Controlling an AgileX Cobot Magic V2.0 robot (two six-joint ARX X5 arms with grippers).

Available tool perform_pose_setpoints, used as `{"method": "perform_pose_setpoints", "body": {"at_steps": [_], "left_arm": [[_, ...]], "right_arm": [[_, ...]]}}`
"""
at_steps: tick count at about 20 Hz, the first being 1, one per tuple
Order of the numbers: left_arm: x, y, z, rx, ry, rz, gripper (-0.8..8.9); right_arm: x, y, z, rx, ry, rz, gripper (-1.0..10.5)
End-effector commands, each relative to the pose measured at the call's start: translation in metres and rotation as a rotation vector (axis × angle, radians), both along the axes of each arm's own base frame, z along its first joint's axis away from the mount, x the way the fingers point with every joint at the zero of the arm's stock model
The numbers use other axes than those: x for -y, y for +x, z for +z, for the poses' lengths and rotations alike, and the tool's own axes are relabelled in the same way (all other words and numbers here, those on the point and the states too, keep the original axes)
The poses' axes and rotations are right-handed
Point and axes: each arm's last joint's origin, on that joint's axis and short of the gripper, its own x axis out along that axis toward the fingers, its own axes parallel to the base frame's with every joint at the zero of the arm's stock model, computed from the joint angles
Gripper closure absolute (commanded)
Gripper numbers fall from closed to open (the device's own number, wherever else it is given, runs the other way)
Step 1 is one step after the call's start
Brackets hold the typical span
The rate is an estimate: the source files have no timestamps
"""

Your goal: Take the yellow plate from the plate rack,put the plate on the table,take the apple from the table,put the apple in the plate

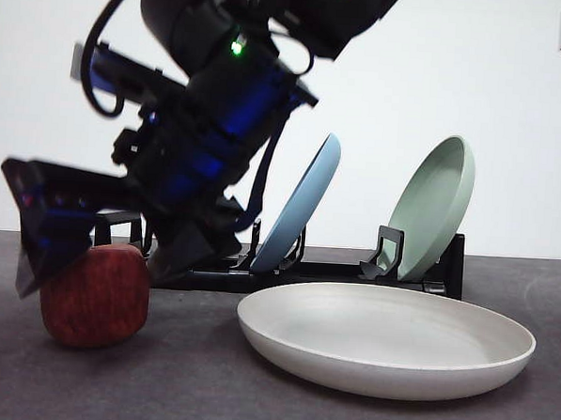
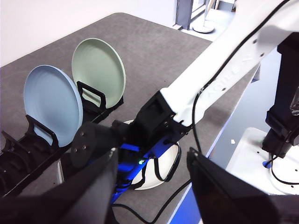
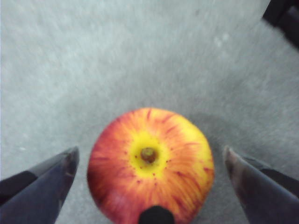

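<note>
The red apple point(image 1: 95, 294) sits on the grey table point(image 1: 205, 394) at the left, stem up in the right wrist view point(image 3: 150, 164). My right gripper point(image 1: 104, 257) has come down over it and is open, one jaw on either side of the apple point(image 3: 149, 161), neither touching it. The yellow plate point(image 1: 386, 352) lies flat on the table to the right of the apple, in front of the black plate rack point(image 1: 334, 269). My left gripper point(image 2: 152, 186) is open and holds nothing, high above the table. The right arm covers most of the yellow plate point(image 2: 148, 182) in the left wrist view.
A blue plate point(image 1: 304, 202) and a pale green plate point(image 1: 436, 204) lean upright in the rack, behind the yellow plate. The left wrist view shows the same rack point(image 2: 18, 163) and the table's edge point(image 2: 224, 116) near the arm's white base.
</note>
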Motion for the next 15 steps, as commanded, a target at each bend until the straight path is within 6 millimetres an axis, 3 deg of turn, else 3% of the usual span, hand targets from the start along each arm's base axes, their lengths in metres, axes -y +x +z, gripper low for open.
{"method": "perform_pose_setpoints", "body": {"at_steps": [1,4,8,11,13,15], "left_arm": [[0.000,0.000,0.000,-0.001,-0.006,0.011,5.66],[0.000,0.000,0.000,0.000,-0.006,0.011,5.66],[0.000,0.000,0.000,-0.001,-0.006,0.011,5.66],[0.000,0.000,0.000,-0.001,-0.006,0.011,5.66],[0.000,0.000,0.000,-0.001,-0.007,0.011,5.66],[0.000,0.000,0.000,-0.001,-0.008,0.011,5.66]], "right_arm": [[-0.003,0.000,-0.004,-0.005,0.008,-0.015,2.5],[-0.002,0.000,-0.007,-0.022,-0.003,-0.042,4.5],[-0.002,0.000,-0.007,-0.031,-0.004,-0.045,9.7],[-0.001,0.000,-0.005,-0.027,0.002,-0.045,9.6],[0.002,-0.002,0.012,-0.006,0.028,-0.047,9.6],[0.009,-0.007,0.041,0.034,0.065,-0.045,9.6]]}}
